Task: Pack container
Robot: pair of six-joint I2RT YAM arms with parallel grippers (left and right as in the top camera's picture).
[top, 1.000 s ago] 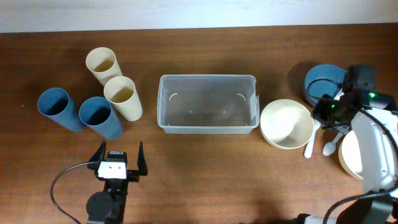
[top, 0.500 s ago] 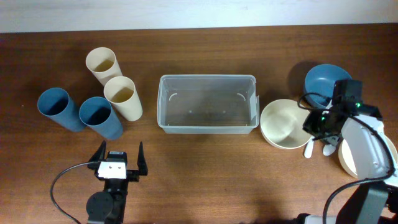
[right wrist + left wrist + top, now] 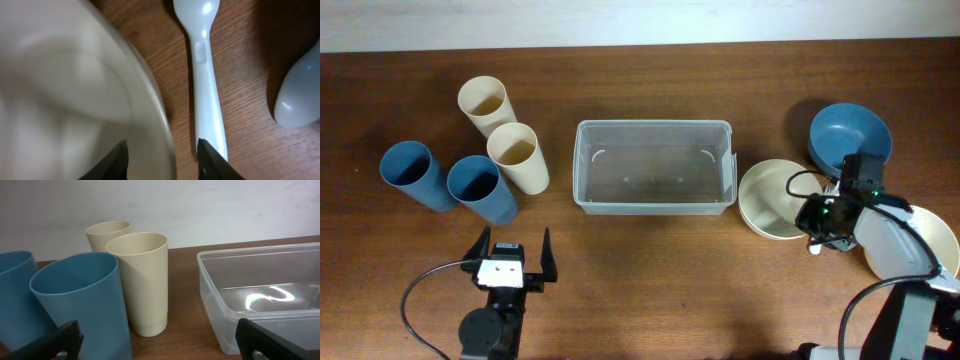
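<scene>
Clear container: sat mid-table, empty, btw the cups and the cream bowl; bowl rim just beside its R end wall, couldn't tell if touching.
R gripper: released, nothing clamped; fingers straddled the cream bowl rim, one inside, one outside over the wood.
L gripper: released, empty, well above the table near the front edge, facing the cream cup and blue cup.
Risk 1: white spoon lay just beside the outer finger; closing could prob. nudge it or pinch its handle w/ the rim.
Risk 2: thin-rim pinch on one side only, so the bowl could tilt or slip on lift.
Risk 3: bowl looked about as wide as the container's short side; it might catch on the rim, sit crooked, or shove the light tub.
</scene>
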